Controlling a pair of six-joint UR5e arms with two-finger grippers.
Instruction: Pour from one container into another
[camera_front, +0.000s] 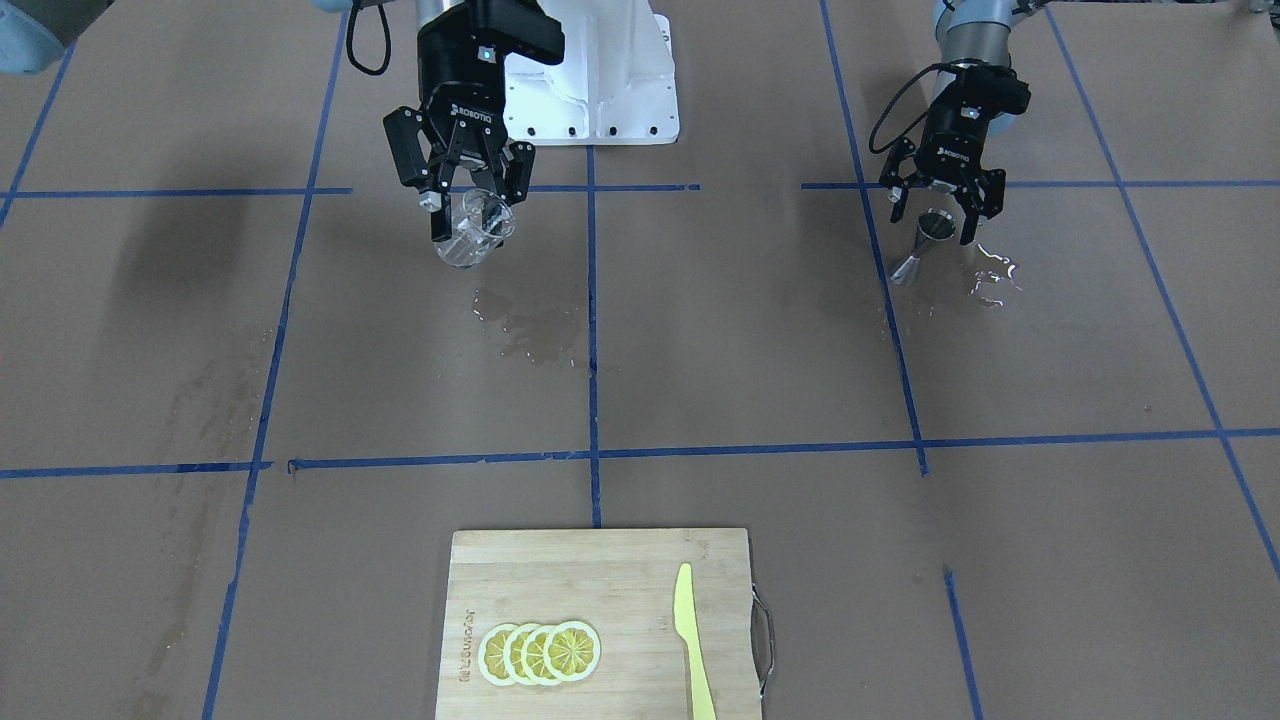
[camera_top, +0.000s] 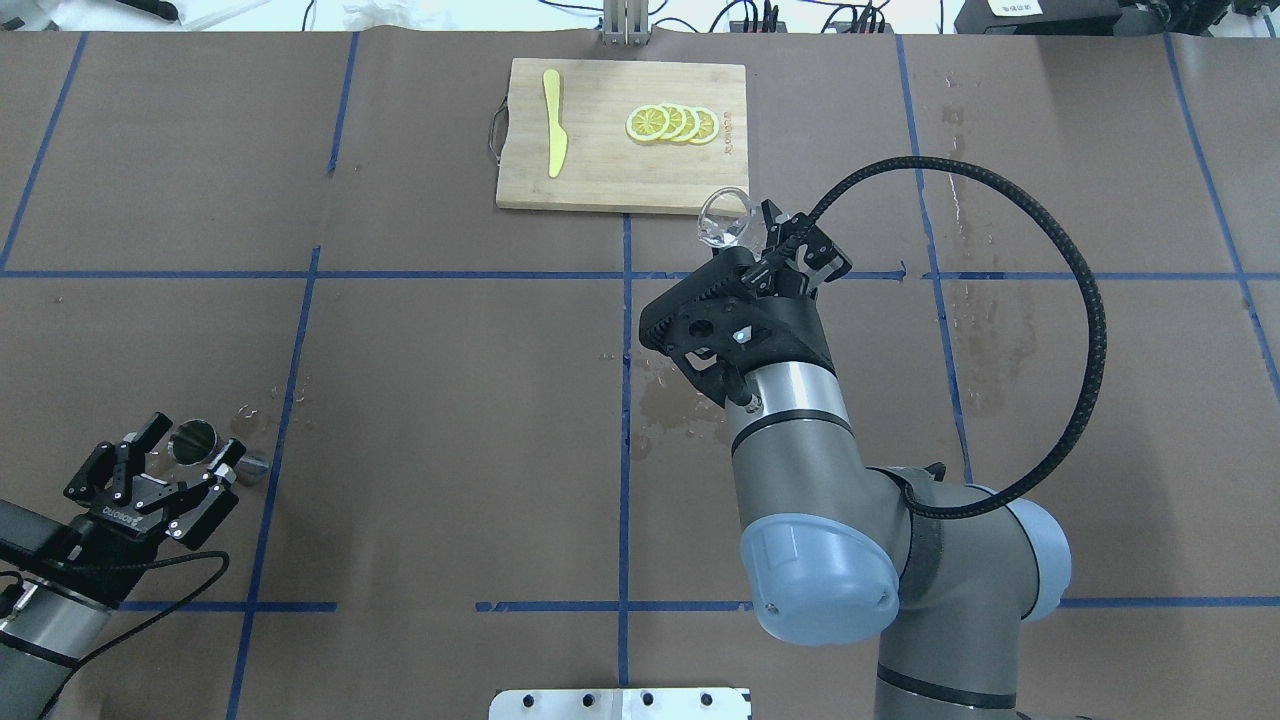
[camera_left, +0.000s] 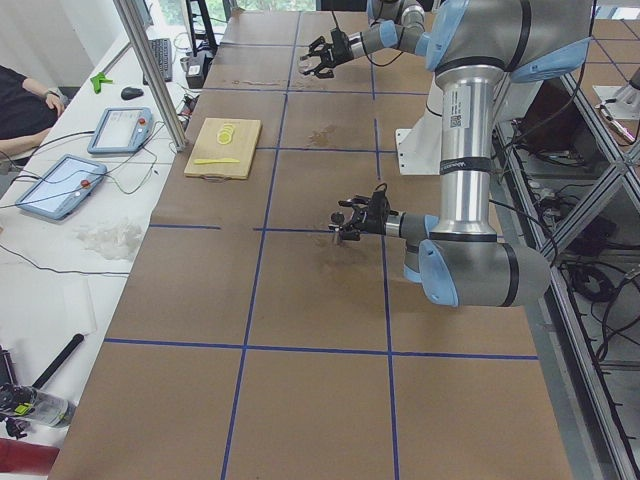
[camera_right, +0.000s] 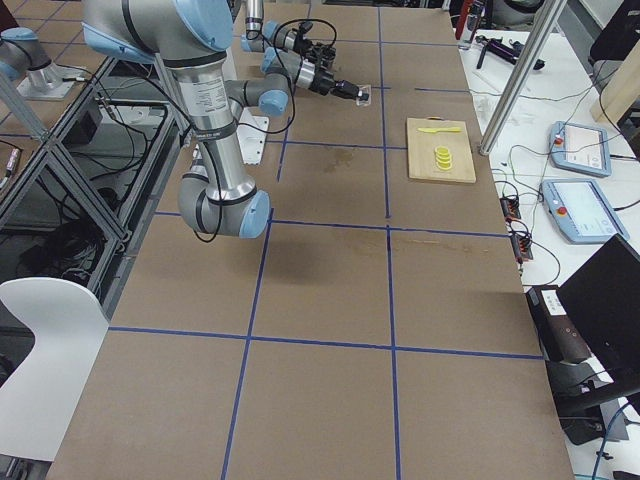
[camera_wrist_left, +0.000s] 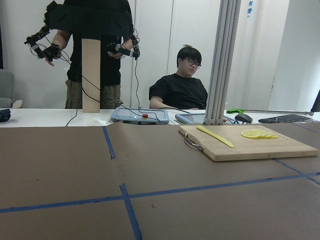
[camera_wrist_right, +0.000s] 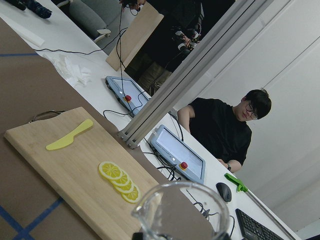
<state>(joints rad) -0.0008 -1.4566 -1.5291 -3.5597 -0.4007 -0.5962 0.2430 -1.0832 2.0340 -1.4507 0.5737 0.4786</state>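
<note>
My right gripper (camera_front: 472, 220) is shut on the clear glass cup (camera_front: 472, 238), holding it tilted in the air above the middle of the table. That cup (camera_top: 725, 216) shows past the wrist in the overhead view, and its rim and lip (camera_wrist_right: 182, 210) fill the bottom of the right wrist view. Whether it holds liquid I cannot tell. Far off on the robot's left side stands the steel jigger (camera_front: 922, 250), also visible as the jigger (camera_top: 193, 443). My left gripper (camera_front: 933, 222) is low and open, its fingers either side of the jigger's upper cone with gaps.
A wooden cutting board (camera_front: 600, 570) with lemon slices (camera_front: 540, 652) and a yellow knife (camera_front: 692, 640) lies at the far table edge. A wet patch (camera_front: 530, 330) lies under the cup's area, and a small puddle (camera_front: 992, 275) lies beside the jigger. Operators are beyond the table.
</note>
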